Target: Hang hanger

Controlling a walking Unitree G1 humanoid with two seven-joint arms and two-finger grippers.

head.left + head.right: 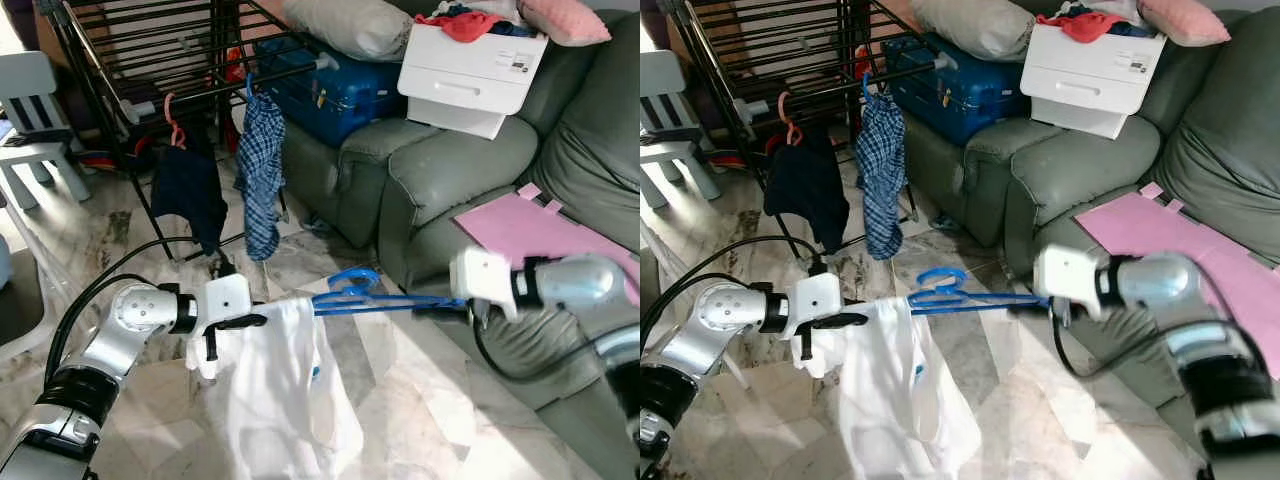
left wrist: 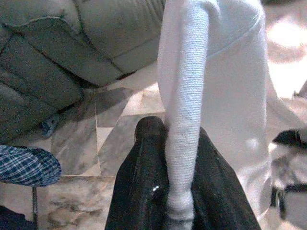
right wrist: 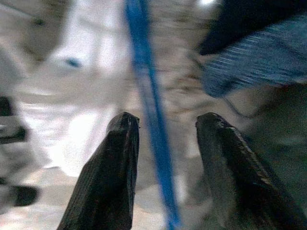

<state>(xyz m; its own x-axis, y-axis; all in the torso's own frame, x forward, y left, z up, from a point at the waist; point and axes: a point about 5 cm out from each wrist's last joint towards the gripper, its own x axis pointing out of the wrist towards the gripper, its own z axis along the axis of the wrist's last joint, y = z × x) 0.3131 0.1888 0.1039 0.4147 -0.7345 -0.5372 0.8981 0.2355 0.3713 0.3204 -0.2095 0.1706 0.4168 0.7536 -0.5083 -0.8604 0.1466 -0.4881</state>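
My left gripper point(image 1: 245, 322) pinches the shirt point(image 1: 285, 400) taut; right gripper point(image 3: 163, 129), fingers spread, straddles the hanger point(image 1: 385, 299) for dressing.

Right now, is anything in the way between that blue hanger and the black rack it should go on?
Nothing solid: open floor lies between the blue hanger and the black rack. Its near rail already carries a checked garment and a dark one.

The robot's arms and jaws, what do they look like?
Both arms are silver metal with black joint rings and a boxy white wrist housing. The left arm trails a looping black cable; the right arm has one below. Each gripper's jaws are two long, glossy black tapered fingers.
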